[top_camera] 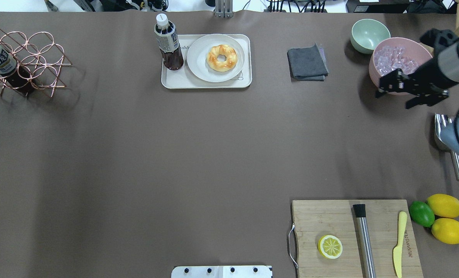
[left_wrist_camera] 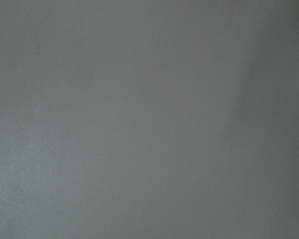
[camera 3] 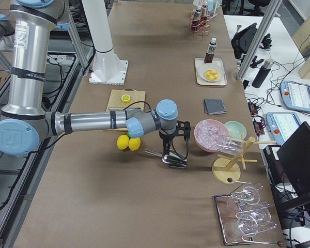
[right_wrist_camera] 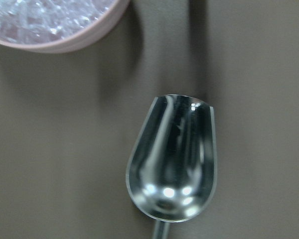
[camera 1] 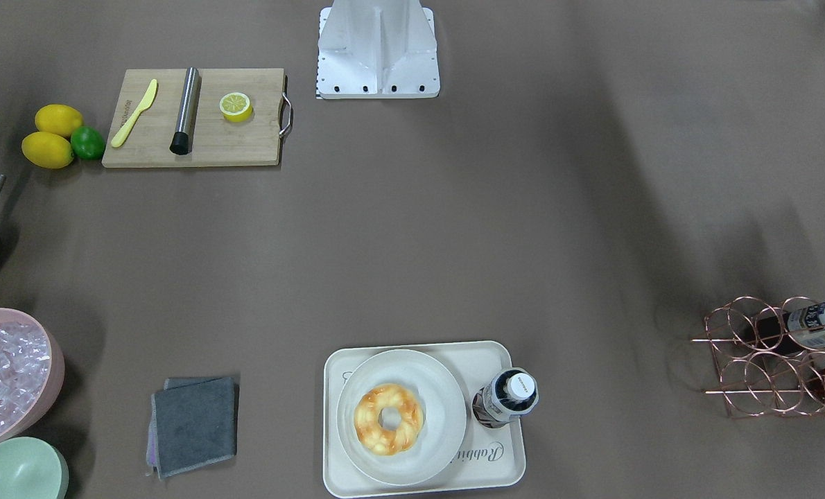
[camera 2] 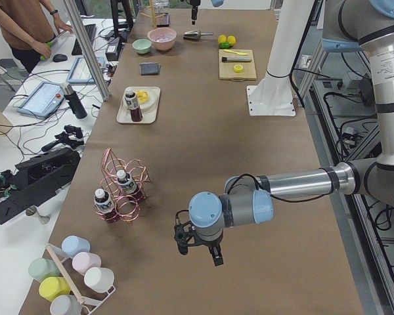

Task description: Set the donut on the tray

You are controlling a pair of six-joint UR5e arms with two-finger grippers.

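The donut (camera 1: 388, 418), golden-orange with pale glaze, lies on a round cream plate (camera 1: 447, 416) that sits on the cream tray (camera 1: 502, 457) at the table's far side; it also shows in the overhead view (top_camera: 221, 58). My right gripper (top_camera: 393, 99) is open and empty, hovering far to the right near the pink ice bowl, above a metal scoop. My left gripper (camera 2: 198, 254) hangs over bare table far from the tray, showing only in the exterior left view, so I cannot tell whether it is open or shut. The left wrist view shows only tablecloth.
A bottle (top_camera: 167, 42) stands on the tray beside the plate. A grey cloth (top_camera: 306, 61), green bowl (top_camera: 368, 34), pink ice bowl (top_camera: 395, 61) and scoop (right_wrist_camera: 172, 159) lie to the right. A cutting board (top_camera: 353, 235) and a wire rack (top_camera: 21, 58) also stand on the table.
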